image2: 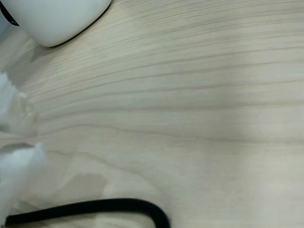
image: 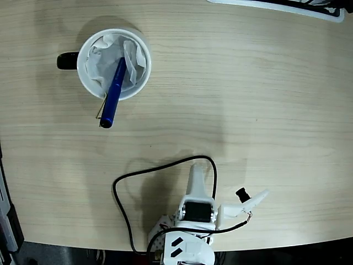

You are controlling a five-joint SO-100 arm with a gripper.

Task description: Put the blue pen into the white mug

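Down at the bottom edge of the fixed view, the white arm point(image: 194, 221) sits folded over its base, its gripper point(image: 199, 172) a pale wedge pointing up the table; from overhead its fingers merge into one shape, so whether they are spread or pressed together cannot be told, and nothing is seen between them. A black cable point(image: 124, 190) loops from the base out across the wood and back over the arm, and a second white part with a black knob point(image: 242, 194) juts to the right of the base. In the wrist view, blurred white finger edges point(image2: 14, 175) crowd the left margin, the same cable point(image2: 95, 207) curls along the bottom, and the white mug point(image2: 52, 19) shows only as a rounded wall in the top left corner. The table point(image: 248, 99) is pale wood-grain laminate with a curved front edge, darker floor showing below it and a white-and-dark object point(image: 287, 6) cut off at the top right. Well apart from the arm, at upper left in the fixed view, the white mug point(image: 84, 69) stands upright, black handle point(image: 67, 60) pointing left, crumpled white paper point(image: 107, 58) inside. The blue pen point(image: 113, 95) leans in it, one end among the paper, the other poking out over the lower rim, thin clip alongside.
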